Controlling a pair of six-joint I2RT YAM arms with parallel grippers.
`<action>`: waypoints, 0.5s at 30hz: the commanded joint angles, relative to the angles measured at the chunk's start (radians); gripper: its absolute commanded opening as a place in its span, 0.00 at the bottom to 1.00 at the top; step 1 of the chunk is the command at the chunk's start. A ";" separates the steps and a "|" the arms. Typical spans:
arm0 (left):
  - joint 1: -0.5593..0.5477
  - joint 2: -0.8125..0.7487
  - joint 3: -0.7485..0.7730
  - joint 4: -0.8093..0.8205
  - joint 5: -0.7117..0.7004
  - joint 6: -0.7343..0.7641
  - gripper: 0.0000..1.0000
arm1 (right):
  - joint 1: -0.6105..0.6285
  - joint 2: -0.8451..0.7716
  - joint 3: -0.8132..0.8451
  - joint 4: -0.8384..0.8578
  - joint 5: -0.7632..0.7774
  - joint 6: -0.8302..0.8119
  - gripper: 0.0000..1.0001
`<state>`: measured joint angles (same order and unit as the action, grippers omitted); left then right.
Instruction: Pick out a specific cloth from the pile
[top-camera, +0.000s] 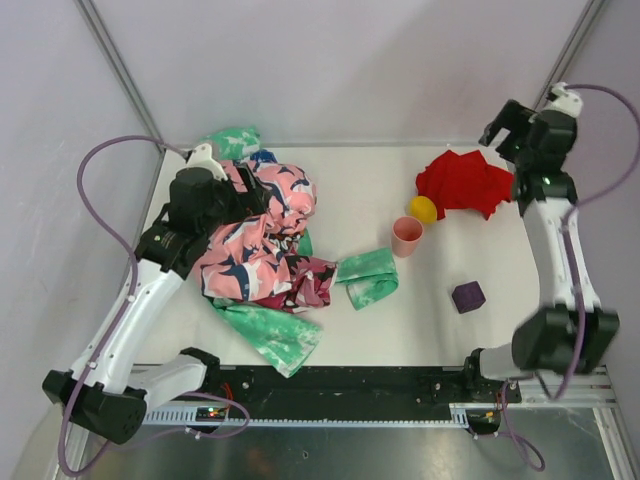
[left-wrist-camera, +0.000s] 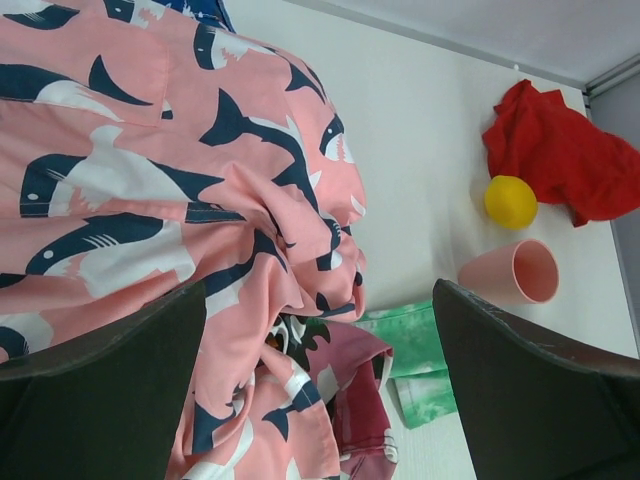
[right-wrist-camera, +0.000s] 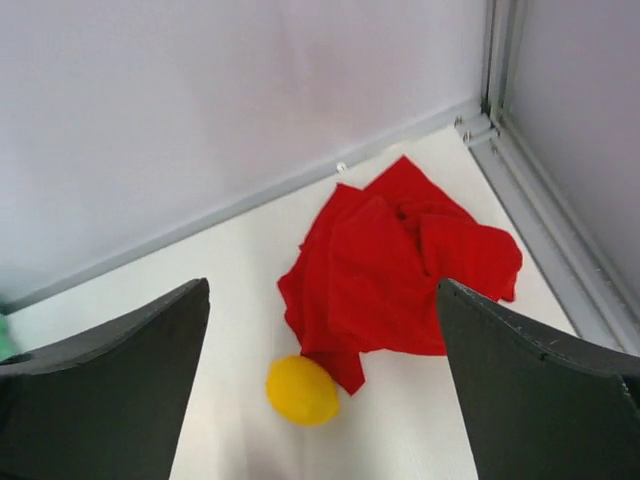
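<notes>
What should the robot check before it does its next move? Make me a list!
1. The red cloth lies apart from the pile: ok.
2. The right pincer is open and empty: ok.
3. The left pincer is open and empty over the pile: ok.
4. The red cloth is clear of the yellow lemon: cannot tell, they sit very close.
5. The pink cup stands upright: ok.
</notes>
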<state>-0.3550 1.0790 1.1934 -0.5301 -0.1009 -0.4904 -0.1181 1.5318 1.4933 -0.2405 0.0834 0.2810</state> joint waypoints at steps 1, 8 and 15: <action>0.001 -0.056 -0.028 0.017 0.033 -0.014 1.00 | -0.003 -0.296 -0.139 -0.052 0.002 -0.007 0.99; 0.000 -0.114 -0.093 0.017 0.041 -0.037 1.00 | -0.002 -0.601 -0.335 -0.254 0.000 0.044 0.99; 0.000 -0.150 -0.135 0.018 0.055 -0.061 1.00 | -0.002 -0.887 -0.584 -0.219 -0.030 0.064 0.99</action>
<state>-0.3550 0.9665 1.0737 -0.5339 -0.0662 -0.5247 -0.1181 0.7570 0.9806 -0.4545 0.0818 0.3260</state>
